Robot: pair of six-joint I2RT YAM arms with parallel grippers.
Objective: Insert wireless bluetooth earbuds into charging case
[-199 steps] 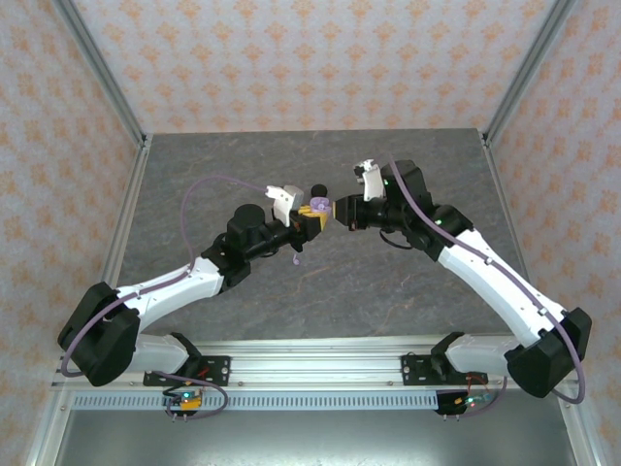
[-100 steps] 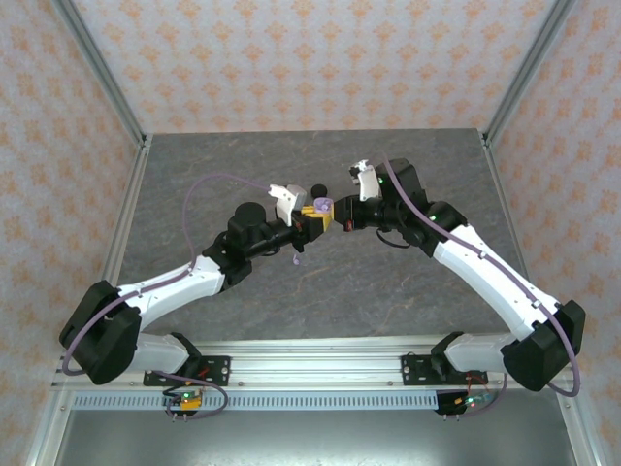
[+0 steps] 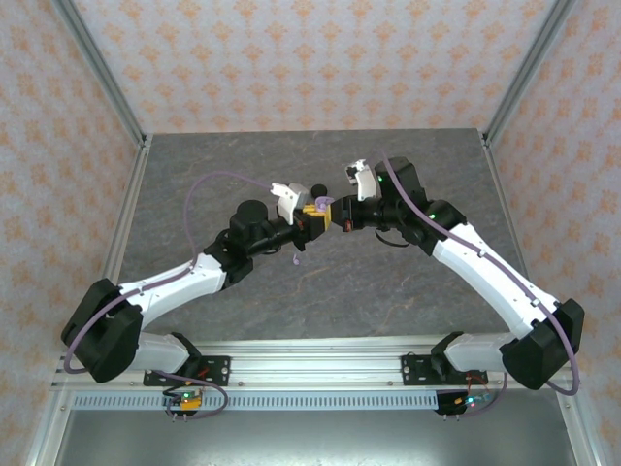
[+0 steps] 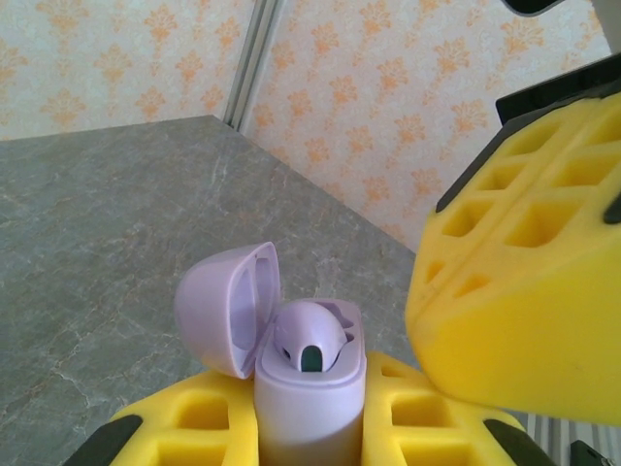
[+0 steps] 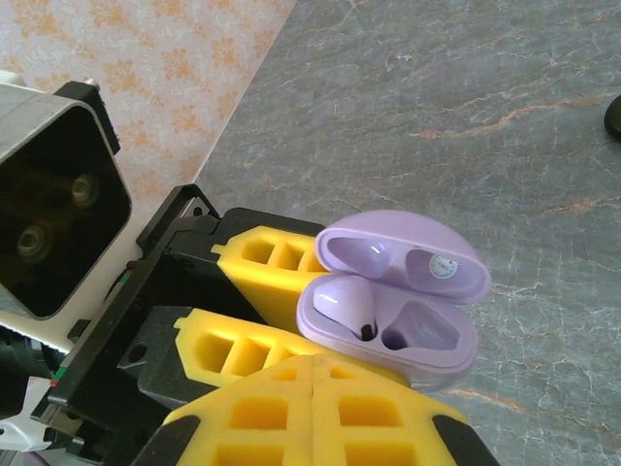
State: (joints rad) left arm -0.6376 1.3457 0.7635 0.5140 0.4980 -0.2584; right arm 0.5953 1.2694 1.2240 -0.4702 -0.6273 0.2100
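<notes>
We record the pale lilac plastic charging case [image 4: 309, 388], its base hidden between the yellow fingers [image 4: 199, 419] of the left gripper [image 4: 310, 432] and cut off below. A small black object [image 5: 613, 116], cropped at the right, is unidentifiable.

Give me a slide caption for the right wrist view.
Left tool holds the open lilac charging case, one earbud seated, the other slot empty.

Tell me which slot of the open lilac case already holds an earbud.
The one on the left in the right wrist view: a lilac earbud sits in it, while the right slot is bare.
</notes>
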